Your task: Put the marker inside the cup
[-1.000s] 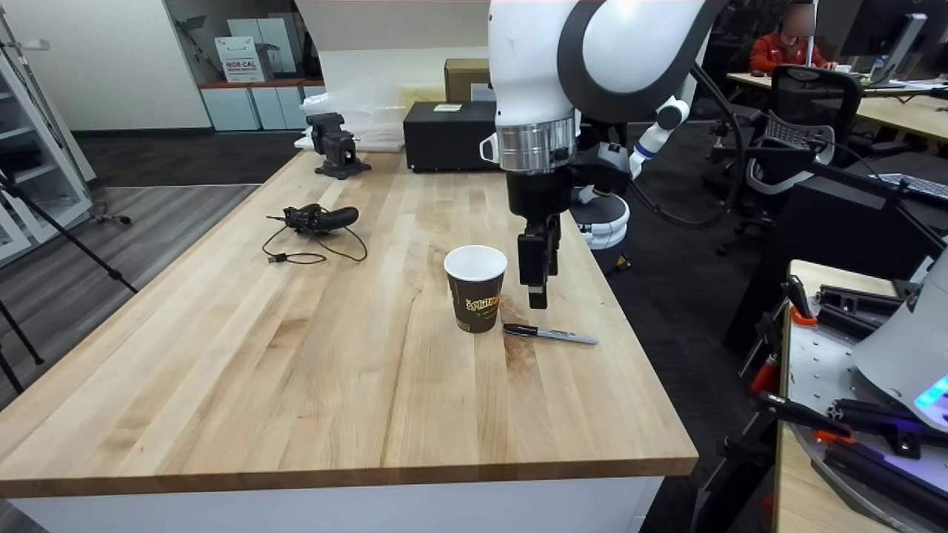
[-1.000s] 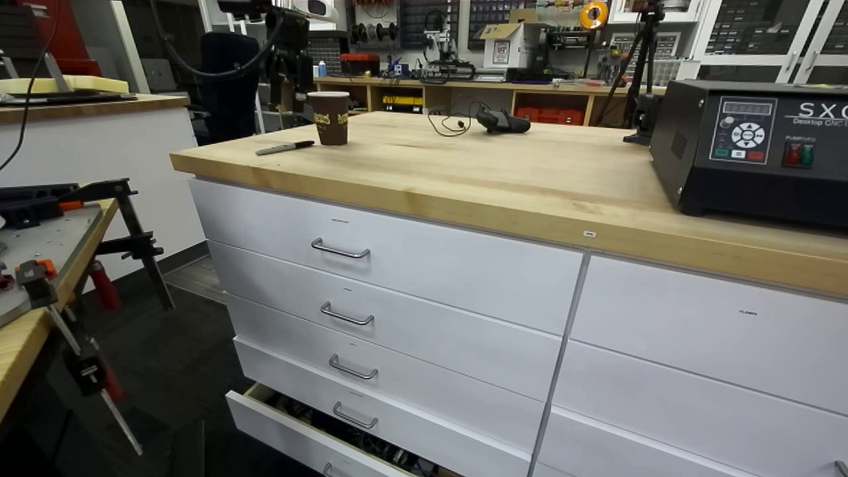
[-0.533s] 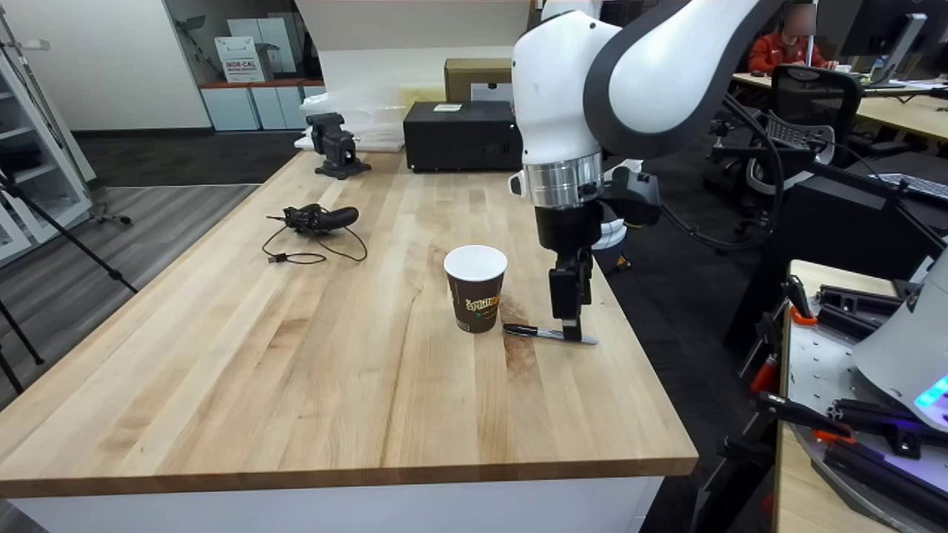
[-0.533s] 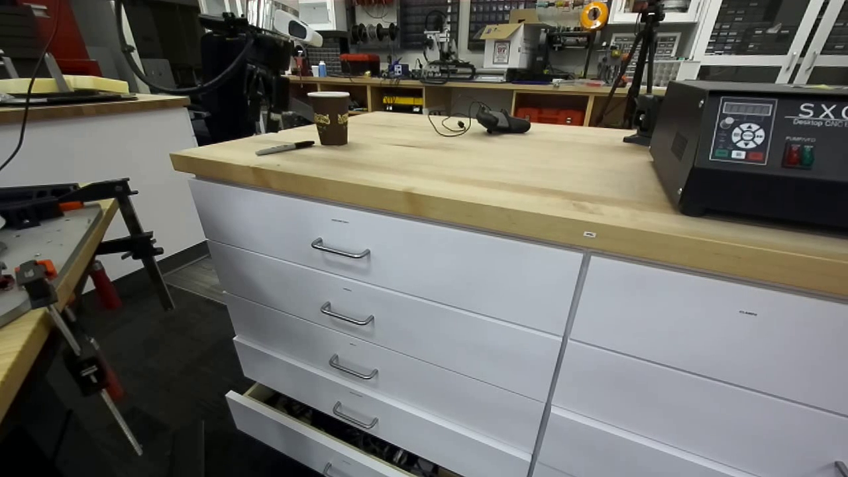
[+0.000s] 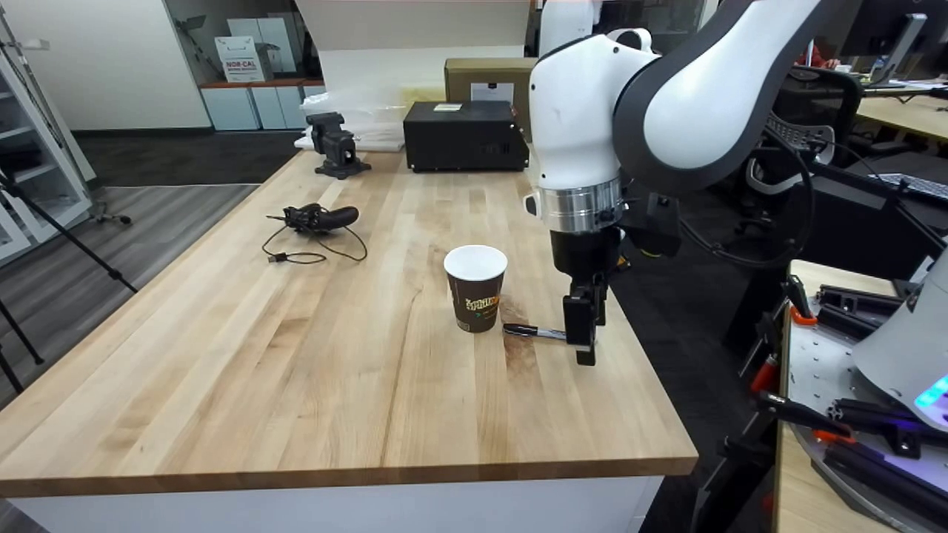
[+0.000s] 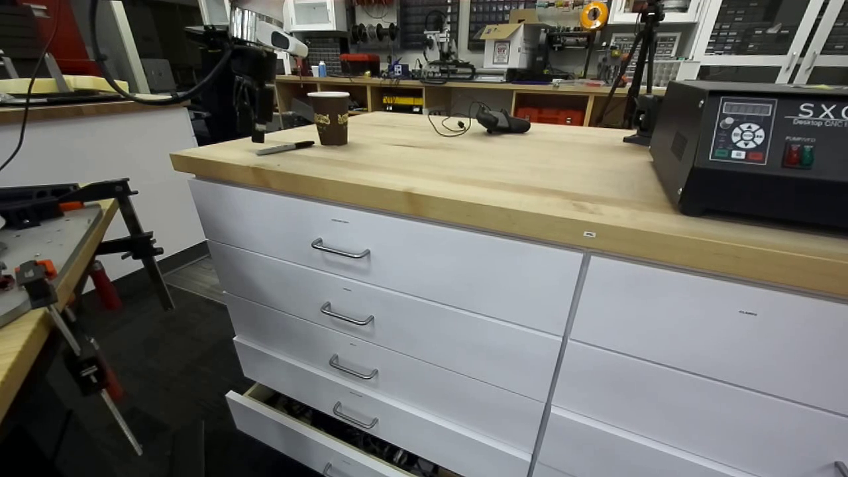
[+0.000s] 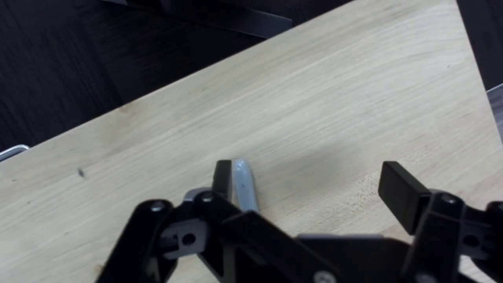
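Note:
The black and grey marker [image 5: 535, 332] lies flat on the wooden table beside the dark brown paper cup [image 5: 475, 292]. The cup stands upright with its white mouth up. In an exterior view, the marker [image 6: 285, 148] and cup [image 6: 330, 119] also show. My gripper [image 5: 590, 342] points down over the marker's grey end and hides it there. In the wrist view my gripper [image 7: 308, 184] is open, fingers wide apart. The marker's grey end [image 7: 244, 184] lies between them, close to the left finger. The rest of the marker is hidden behind the gripper; the cup is out of that view.
The wooden table [image 5: 296, 400] has its side edge close to the gripper. A black device with a cable [image 5: 320, 218], a black vise [image 5: 337, 146] and a black control box [image 5: 466, 137] stand farther off. Another bench with clamps [image 5: 852, 370] is beside the table.
My gripper has come down and moved away from beside the cup, over the marker's grey end. The marker and cup have not moved.

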### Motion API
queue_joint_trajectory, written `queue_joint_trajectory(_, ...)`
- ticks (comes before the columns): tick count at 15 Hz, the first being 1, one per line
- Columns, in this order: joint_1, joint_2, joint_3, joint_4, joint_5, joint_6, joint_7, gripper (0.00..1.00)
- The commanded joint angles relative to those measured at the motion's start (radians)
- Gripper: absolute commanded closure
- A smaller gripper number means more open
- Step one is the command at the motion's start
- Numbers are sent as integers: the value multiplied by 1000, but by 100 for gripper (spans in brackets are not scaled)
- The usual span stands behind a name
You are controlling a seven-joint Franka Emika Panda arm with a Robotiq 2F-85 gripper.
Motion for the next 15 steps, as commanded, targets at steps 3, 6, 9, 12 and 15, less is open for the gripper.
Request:
queue_joint_trajectory(3,23,6,-3,-11,-23,37,72,44)
queue_joint_trajectory(6,31,15,-14,-8,-55,59,117,41)
queue_joint_trajectory(9,35,20,-27,-1,-95,67,159,12)
queue_joint_trajectory(12,35,12,-46,5,-157,48,192,0)
queue_joint_trajectory(15,34,12,-65,12,-206,63,228,13)
